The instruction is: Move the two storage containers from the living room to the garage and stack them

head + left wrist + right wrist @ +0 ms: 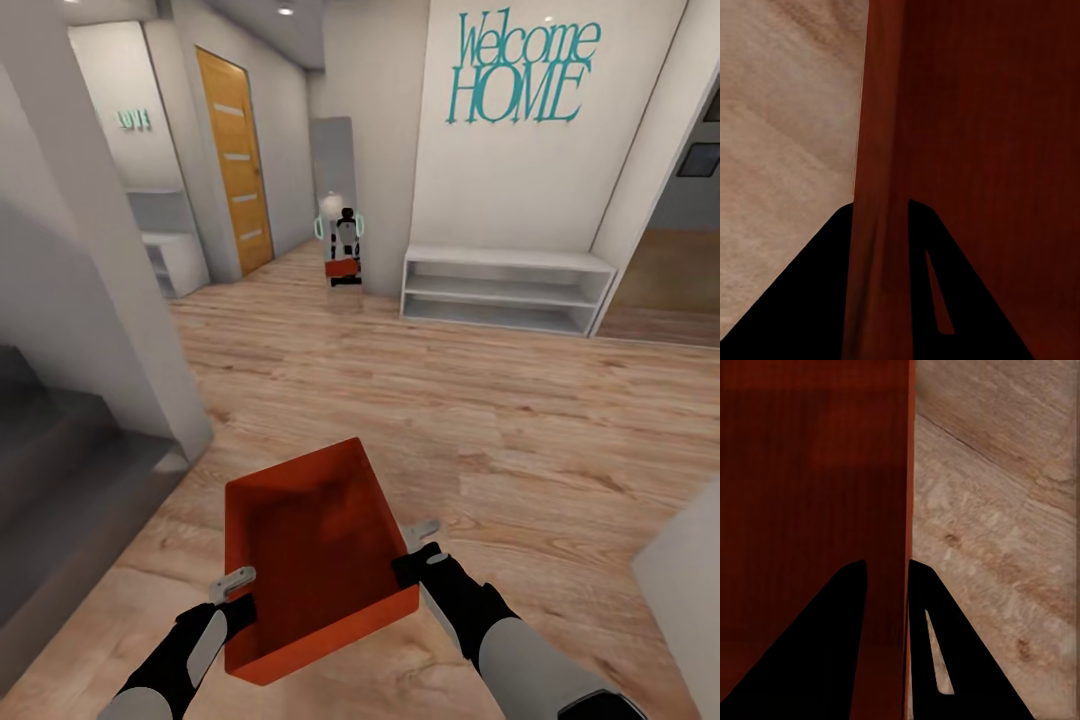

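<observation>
Aloft over the wood-plank floor, the storage container hung between both arms, left jaws and right jaws each pinching a side wall; a white shelf stood ahead.

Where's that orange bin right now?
In the head view the storage container sits low and centre, held between the left gripper and right gripper, above the wood-plank floor.

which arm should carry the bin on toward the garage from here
Neither alone: the left gripper clamps the storage container's left wall and the right gripper its right wall, so both should keep carrying it together over the wood floor.
</observation>
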Available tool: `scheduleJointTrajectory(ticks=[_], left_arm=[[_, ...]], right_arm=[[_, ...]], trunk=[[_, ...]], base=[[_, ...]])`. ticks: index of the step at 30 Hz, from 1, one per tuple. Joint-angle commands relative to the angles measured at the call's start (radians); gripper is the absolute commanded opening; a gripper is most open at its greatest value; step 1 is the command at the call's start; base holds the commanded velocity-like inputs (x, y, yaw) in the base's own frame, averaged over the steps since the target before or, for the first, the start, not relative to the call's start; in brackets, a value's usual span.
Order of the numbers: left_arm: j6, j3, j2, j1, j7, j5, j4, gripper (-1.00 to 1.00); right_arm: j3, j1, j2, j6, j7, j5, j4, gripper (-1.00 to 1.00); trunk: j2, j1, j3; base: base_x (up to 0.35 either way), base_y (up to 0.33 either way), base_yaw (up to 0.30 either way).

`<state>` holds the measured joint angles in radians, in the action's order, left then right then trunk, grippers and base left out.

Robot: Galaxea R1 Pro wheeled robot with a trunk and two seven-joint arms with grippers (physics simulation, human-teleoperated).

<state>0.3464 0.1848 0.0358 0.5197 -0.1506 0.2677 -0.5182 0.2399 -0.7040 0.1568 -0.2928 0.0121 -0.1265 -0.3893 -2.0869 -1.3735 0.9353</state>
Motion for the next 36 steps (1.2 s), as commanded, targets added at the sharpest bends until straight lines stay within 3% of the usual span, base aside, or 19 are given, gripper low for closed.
scheduleJointTrajectory(ticks=[1, 36], left_arm=[[0.031, -0.08, 0.015, 0.0, -0.007, 0.042, 0.0, -1.0], [0.031, -0.081, 0.015, 0.0, -0.007, 0.042, 0.001, -1.0]], right_arm=[[0.071, 0.0, 0.009, -0.006, -0.026, 0.01, -0.003, -1.0], [0.071, 0.0, 0.016, -0.006, -0.026, 0.01, -0.003, -1.0]], trunk=[[0.0, 0.0, 0.001], [0.0, 0.0, 0.001]], base=[[0.341, 0.0, 0.0], [0.341, 0.0, 0.0]])
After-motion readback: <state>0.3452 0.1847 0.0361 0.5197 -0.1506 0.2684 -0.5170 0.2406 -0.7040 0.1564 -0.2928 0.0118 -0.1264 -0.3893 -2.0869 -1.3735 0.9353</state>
